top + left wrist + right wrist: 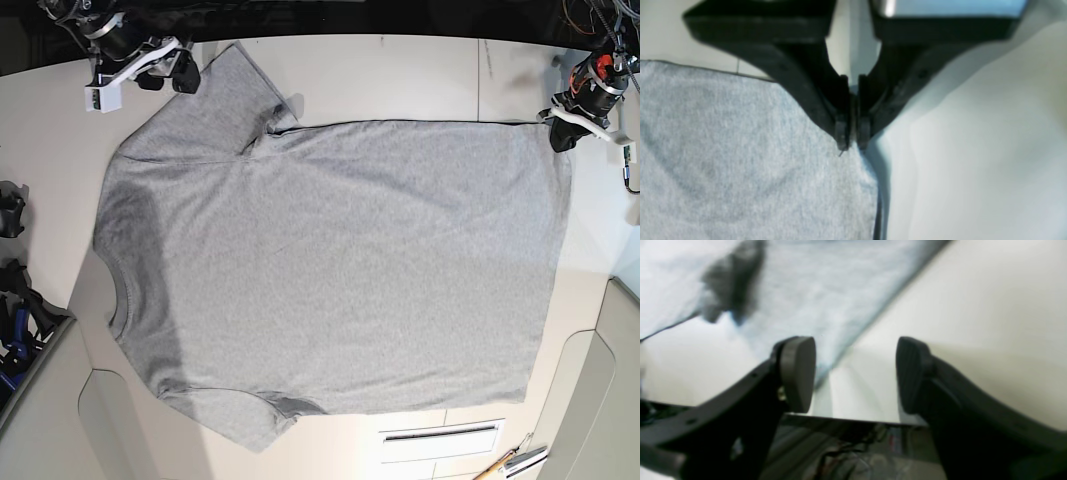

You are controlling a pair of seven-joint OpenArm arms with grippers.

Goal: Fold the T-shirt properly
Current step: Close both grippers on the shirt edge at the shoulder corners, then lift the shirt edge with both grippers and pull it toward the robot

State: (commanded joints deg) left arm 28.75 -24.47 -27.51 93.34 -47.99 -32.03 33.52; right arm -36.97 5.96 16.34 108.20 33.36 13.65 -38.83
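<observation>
White tabletop point(400, 70) stretched beneath both arms, and on it the large heather-grey short-sleeved cotton T-shirt point(340, 270) lay spread flat, plain side up. In the left wrist view the left gripper point(852, 141) had its black fingers pinched together on a corner of the shirt's hem, the grey cloth spreading away to one side of the tips and bare table on the other. In the right wrist view the right gripper point(855, 373) stood with its round pads well apart, nothing between them, the shirt's blurred edge running just beyond. From the base view the shirt's long axis ran across the table, crew neck toward the right arm's side, hem toward the left arm's. Near the table's front edge lay a white recessed handle plate point(440, 434) and a wooden-handled tool point(510, 463).
</observation>
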